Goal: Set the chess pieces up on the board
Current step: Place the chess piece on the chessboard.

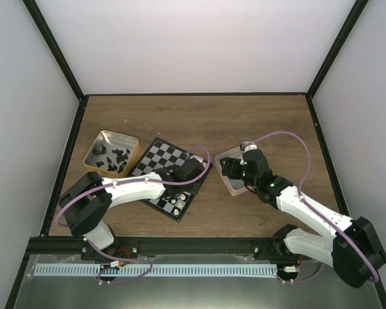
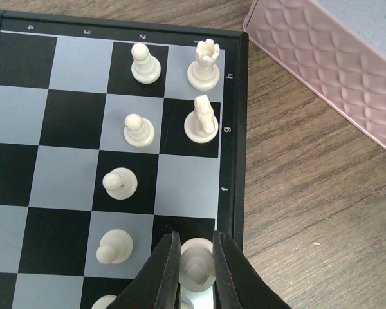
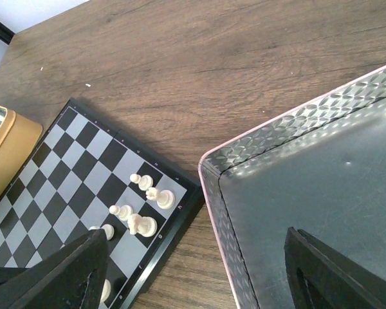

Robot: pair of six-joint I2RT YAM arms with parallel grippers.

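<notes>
Left gripper (image 2: 195, 252) is clamped on a cream piece (image 2: 197, 273) low over the edge row of the board (image 2: 71, 119), apparently seating it in line with the knight (image 2: 201, 119) and rook (image 2: 204, 64). Right gripper (image 3: 193, 273) hangs wide apart over the tray (image 3: 321, 167), probably seeking another piece

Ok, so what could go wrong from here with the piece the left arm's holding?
The left jaws are shut on a white chess piece in the edge column of the board, right beside the rim. Released off-centre, it could tip or slide onto the table. A white pawn stands one square over, so the opening jaws might nudge it.
</notes>
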